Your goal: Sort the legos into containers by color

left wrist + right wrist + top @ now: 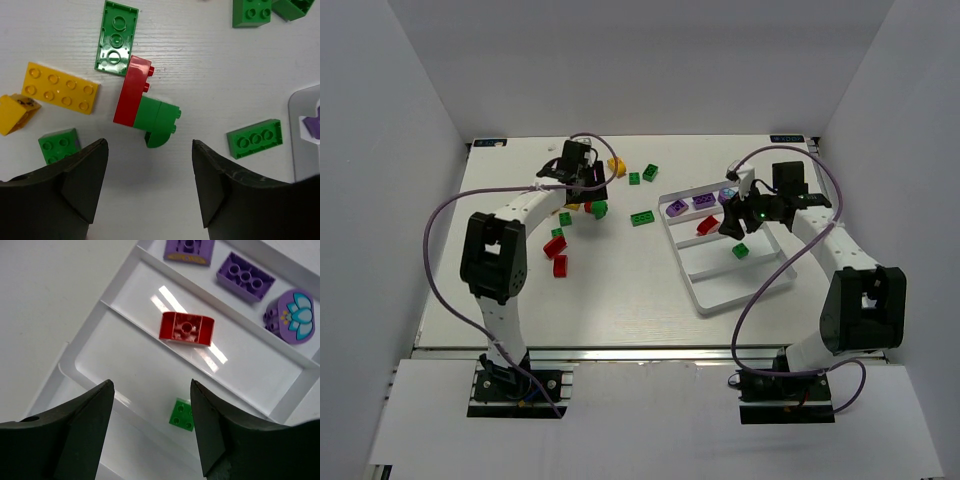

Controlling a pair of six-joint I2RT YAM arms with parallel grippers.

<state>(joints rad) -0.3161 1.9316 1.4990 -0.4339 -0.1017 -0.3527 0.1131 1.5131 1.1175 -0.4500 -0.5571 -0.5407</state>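
Left tool (149, 157) and right tool (152, 390) gape empty; green brick (159, 119) looks light, stiff, slick: pinch its flat sides

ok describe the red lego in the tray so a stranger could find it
Find the white plastic divided tray on the table's right half. Its second compartment from the far end holds a single red plastic brick. It is the tray's only red piece, between three purple bricks farther and one green brick nearer.
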